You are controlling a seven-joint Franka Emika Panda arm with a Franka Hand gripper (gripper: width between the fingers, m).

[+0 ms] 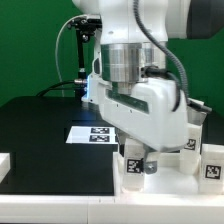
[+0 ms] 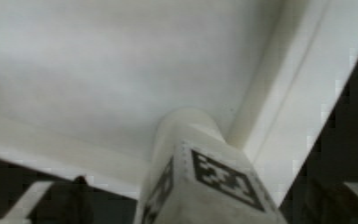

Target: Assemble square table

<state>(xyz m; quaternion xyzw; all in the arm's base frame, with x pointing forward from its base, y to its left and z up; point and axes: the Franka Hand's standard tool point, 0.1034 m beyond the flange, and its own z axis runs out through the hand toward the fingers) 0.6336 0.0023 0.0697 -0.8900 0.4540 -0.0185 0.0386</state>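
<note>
The white square tabletop [image 1: 175, 200] lies at the front of the black table, and its flat inside and raised rim [image 2: 282, 90] fill the wrist view. My gripper [image 1: 140, 166] hangs straight down over the tabletop's left part in the exterior view. It is open around a short white leg [image 2: 211, 180] with a black-and-white tag, which shows under the hand in the exterior view [image 1: 133, 165]. The leg points down at the tabletop close to the rim. Dark fingers [image 2: 345, 203] flank the leg. Whether the leg's end touches the tabletop is hidden.
Two more white tagged legs [image 1: 211, 165] [image 1: 194, 130] stand at the exterior view's right. The marker board [image 1: 93, 133] lies behind the gripper. A white piece [image 1: 5, 165] sits at the exterior view's left edge. A green wall is behind.
</note>
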